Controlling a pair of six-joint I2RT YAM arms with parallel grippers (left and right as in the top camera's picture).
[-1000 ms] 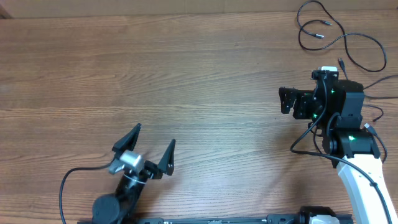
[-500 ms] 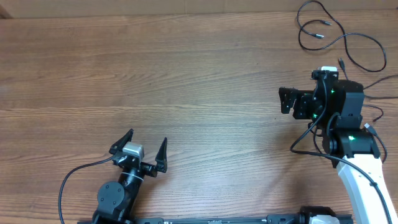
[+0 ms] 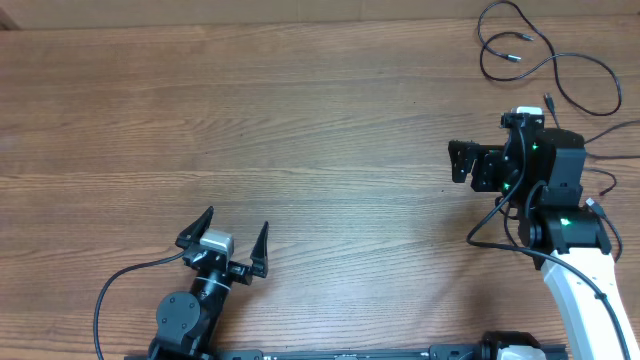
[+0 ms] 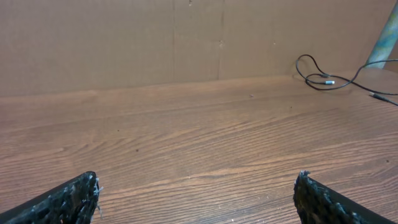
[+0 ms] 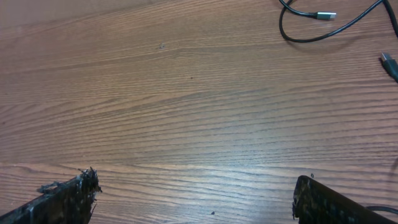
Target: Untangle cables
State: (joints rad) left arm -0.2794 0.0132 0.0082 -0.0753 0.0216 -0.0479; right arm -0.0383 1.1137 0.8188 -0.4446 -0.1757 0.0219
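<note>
The right gripper (image 3: 456, 163) sits near the cables (image 3: 515, 57), jaws wide apart and empty; the left gripper (image 3: 237, 220), wide apart too, is far from the cables.

Overhead looks straight down on the whole table (image 3: 300, 120). Each wrist view looks low and close past its own fingertips (image 4: 74, 199); all three share the cables (image 3: 553, 58) ahead.

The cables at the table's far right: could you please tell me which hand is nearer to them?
Right. The right hand lies a short way from the cables, on their side of the table; the left hand is far across it.
</note>
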